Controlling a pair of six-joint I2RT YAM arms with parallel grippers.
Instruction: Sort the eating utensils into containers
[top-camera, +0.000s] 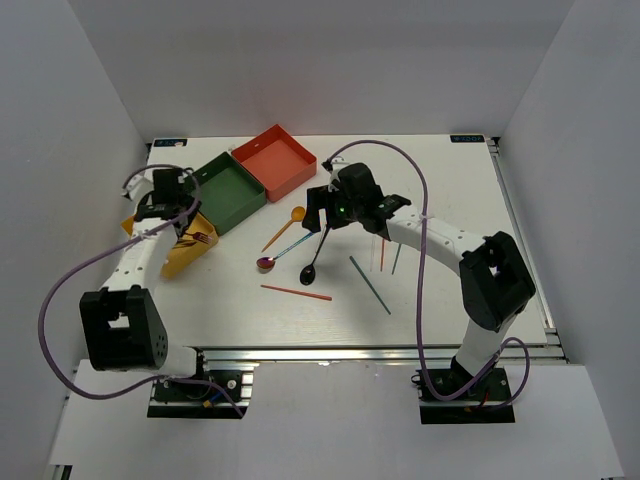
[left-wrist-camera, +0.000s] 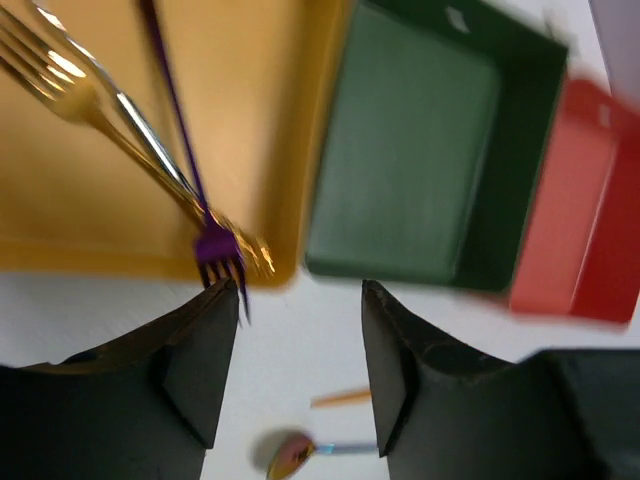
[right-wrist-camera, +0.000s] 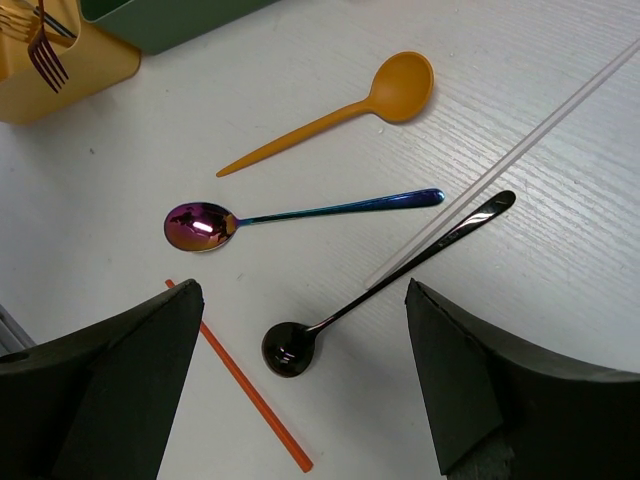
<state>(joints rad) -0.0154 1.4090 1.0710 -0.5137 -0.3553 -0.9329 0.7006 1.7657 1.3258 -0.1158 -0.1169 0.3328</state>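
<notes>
My right gripper (top-camera: 322, 215) (right-wrist-camera: 303, 300) is open and empty above the table, over a black spoon (right-wrist-camera: 390, 275) (top-camera: 315, 258). Beside it lie an iridescent spoon (right-wrist-camera: 290, 215) (top-camera: 285, 253), a gold spoon (right-wrist-camera: 340, 115) (top-camera: 285, 228), a red chopstick (right-wrist-camera: 245, 385) (top-camera: 296, 292) and a silver chopstick (right-wrist-camera: 520, 150). My left gripper (top-camera: 192, 192) (left-wrist-camera: 300, 330) is open and empty just past the yellow box (left-wrist-camera: 120, 260) (top-camera: 178, 258). That box holds gold forks (left-wrist-camera: 100, 100) and a purple fork (left-wrist-camera: 215, 245). The green box (left-wrist-camera: 410, 170) (top-camera: 228, 192) and red box (left-wrist-camera: 570, 200) (top-camera: 275, 160) look empty.
A teal chopstick (top-camera: 370, 285), another red one (top-camera: 382, 255) and another teal one (top-camera: 396, 260) lie right of the spoons. The boxes stand in a diagonal row at the back left. White walls close in the table on three sides.
</notes>
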